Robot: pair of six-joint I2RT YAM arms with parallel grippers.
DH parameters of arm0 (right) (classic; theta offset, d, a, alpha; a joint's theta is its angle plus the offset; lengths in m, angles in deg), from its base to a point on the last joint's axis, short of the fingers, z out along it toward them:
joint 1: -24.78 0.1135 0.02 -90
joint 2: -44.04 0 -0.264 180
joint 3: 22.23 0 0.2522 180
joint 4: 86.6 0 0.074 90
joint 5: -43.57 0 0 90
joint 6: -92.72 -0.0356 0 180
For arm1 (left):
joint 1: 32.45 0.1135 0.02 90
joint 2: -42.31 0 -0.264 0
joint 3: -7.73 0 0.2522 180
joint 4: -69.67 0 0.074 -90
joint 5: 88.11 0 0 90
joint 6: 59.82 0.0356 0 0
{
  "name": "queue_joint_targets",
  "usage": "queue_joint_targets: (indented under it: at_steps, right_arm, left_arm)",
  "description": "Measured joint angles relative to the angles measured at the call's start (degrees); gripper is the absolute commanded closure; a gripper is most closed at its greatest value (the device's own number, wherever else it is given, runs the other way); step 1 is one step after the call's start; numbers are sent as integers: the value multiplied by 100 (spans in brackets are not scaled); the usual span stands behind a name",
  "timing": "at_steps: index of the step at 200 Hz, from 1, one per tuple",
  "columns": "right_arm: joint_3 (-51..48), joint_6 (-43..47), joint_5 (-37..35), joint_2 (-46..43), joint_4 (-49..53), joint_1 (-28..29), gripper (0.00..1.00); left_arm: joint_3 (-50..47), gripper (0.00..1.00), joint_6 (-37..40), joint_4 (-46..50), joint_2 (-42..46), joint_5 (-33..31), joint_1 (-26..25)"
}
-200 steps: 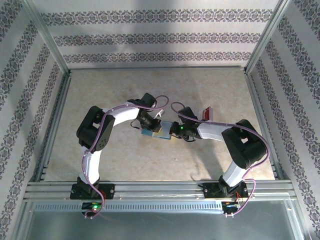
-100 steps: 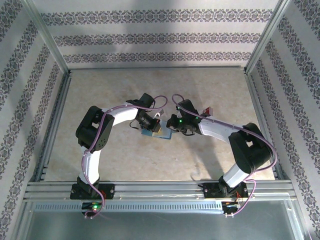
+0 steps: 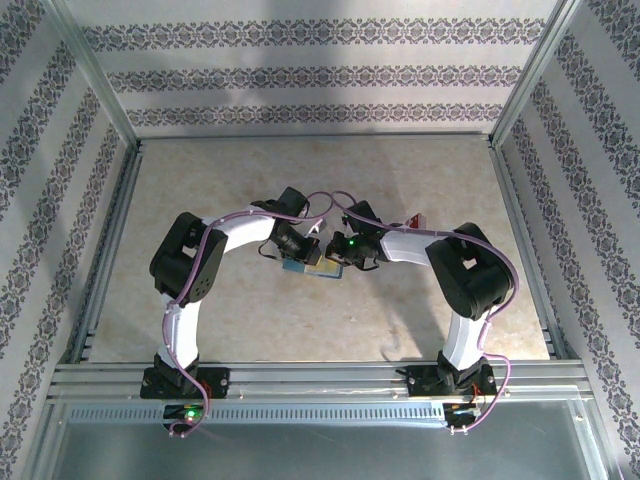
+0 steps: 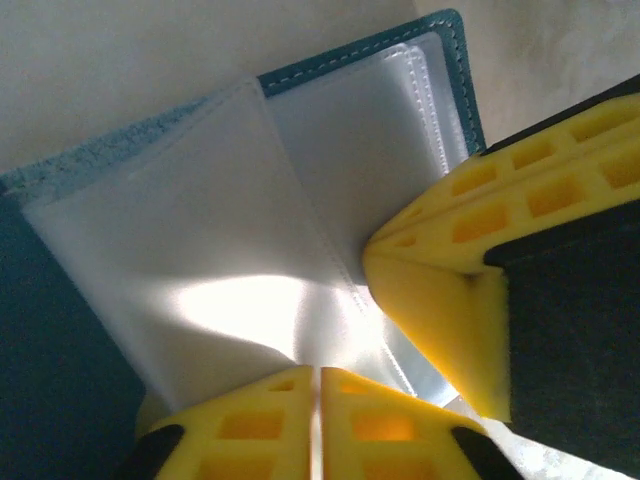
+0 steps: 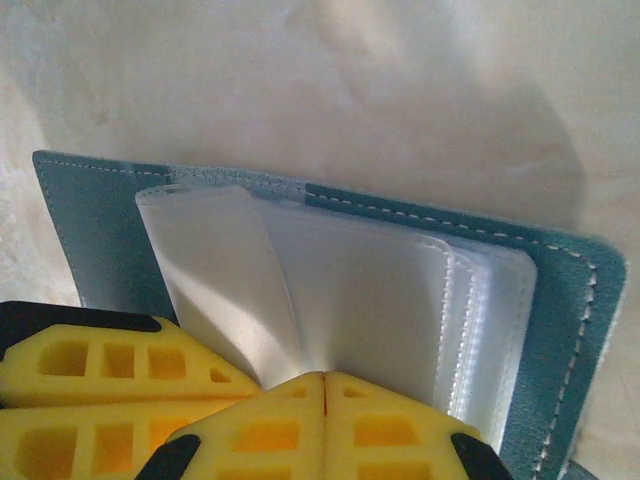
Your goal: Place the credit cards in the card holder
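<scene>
One card holder (image 3: 300, 266): teal, lying open at mid-worktop (image 3: 240, 180), clear pockets uppermost. One red credit card (image 3: 414, 222) lies apart from it, just beyond the right arm. Two grippers, left gripper (image 4: 320, 395) and right gripper (image 5: 325, 395): jaws closed together, tips against the pockets.

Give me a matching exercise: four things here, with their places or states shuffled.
1. teal-blue stitched bifold card holder
2. pale see-through plastic pockets
3. yellow ribbed right fingers
4. red flat rectangular card

A. pressed together
B. apart from the holder, beyond the right arm
C. inside the open cover
D. spread open, inner side up

Pairs: 1-D, 2-C, 3-A, 4-B
</scene>
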Motion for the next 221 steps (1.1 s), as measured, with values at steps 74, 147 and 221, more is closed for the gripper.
queue_joint_targets:
  at_steps: [74,147,221]
  right_arm:
    - [-101,2,101,0,-195,-70,100]
    - [42,-61,212,7,-168,11,100]
    - [540,-326,621,302,-494,321,100]
  left_arm:
    - [-352,79,-4,26,726,-376,455]
    - [-380,79,-28,-68,341,-446,525]
    - [-424,80,-120,-131,352,-334,608]
